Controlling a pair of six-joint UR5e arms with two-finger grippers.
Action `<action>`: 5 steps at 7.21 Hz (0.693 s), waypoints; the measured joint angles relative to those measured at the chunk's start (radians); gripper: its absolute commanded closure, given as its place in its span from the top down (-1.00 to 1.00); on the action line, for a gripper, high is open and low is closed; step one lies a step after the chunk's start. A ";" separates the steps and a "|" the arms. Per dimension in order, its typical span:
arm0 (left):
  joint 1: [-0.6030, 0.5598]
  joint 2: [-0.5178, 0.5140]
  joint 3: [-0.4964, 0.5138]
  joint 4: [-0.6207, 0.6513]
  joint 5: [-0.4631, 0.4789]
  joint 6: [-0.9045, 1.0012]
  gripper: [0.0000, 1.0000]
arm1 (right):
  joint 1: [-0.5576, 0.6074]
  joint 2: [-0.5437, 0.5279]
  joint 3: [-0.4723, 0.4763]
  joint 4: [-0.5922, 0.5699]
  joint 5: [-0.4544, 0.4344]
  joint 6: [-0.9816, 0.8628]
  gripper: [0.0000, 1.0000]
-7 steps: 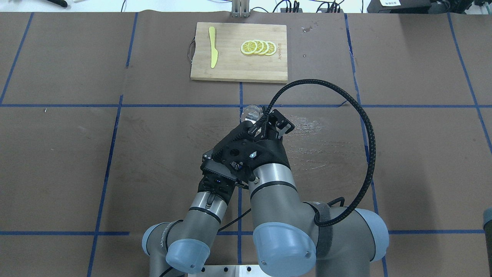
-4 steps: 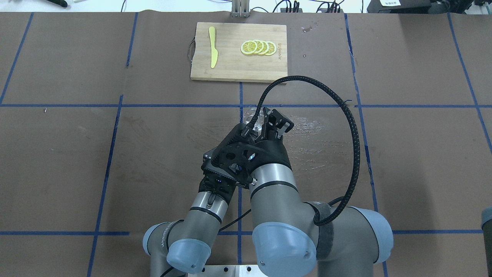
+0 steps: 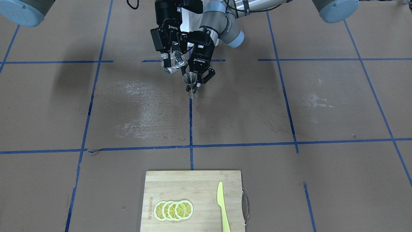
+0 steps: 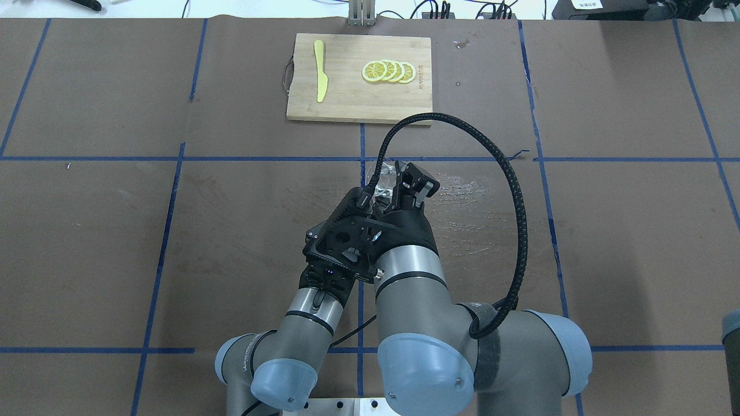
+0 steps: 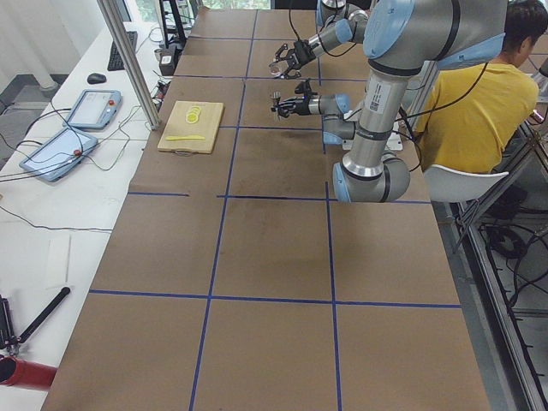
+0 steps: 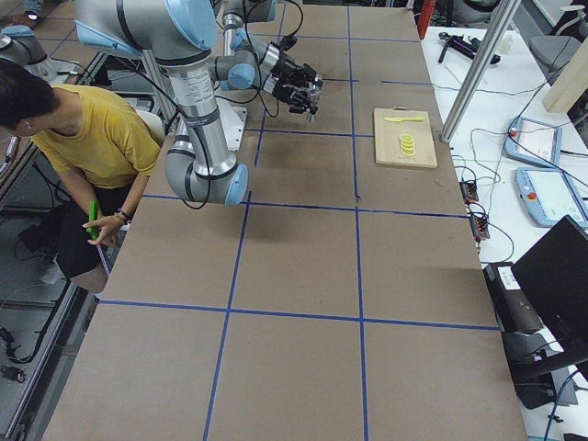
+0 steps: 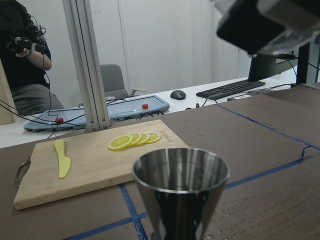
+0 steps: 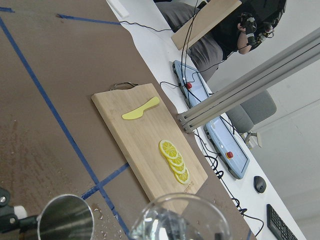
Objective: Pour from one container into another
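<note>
The clear glass beaker (image 3: 174, 62) hangs tilted above the table, with my right gripper (image 3: 173, 62) shut on it. Just beside and a little lower stands the steel jigger (image 3: 190, 82), upright, with my left gripper (image 3: 196, 82) shut on its waist. The beaker's mouth leans toward the jigger's open top. In the left wrist view the jigger (image 7: 180, 186) fills the lower middle, the right gripper overhead at top right. The right wrist view shows the beaker rim (image 8: 179, 216) and the jigger (image 8: 65, 220) below it. From overhead the beaker (image 4: 379, 173) peeks past the right gripper (image 4: 399, 182); the left gripper and jigger are hidden.
A wooden cutting board (image 4: 358, 107) lies at the table's far side with lemon slices (image 4: 388, 71) and a yellow knife (image 4: 319, 70). A wet patch (image 3: 138, 106) marks the mat near the grippers. A person in a yellow shirt (image 5: 479, 103) sits beside the robot's base.
The right wrist has turned a little, tipping the beaker further, and its cable loop has swung left. The left arm has held still.
</note>
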 measured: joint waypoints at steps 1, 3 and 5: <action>0.000 0.000 0.000 0.000 0.000 0.000 -1.00 | 0.001 0.008 0.000 -0.019 -0.001 -0.009 -0.92; 0.000 -0.001 -0.001 0.000 0.000 0.000 -1.00 | 0.005 0.012 0.000 -0.032 -0.001 -0.042 -0.92; 0.000 -0.001 -0.003 0.000 0.000 0.000 -1.00 | 0.013 0.023 -0.001 -0.054 -0.001 -0.082 -0.92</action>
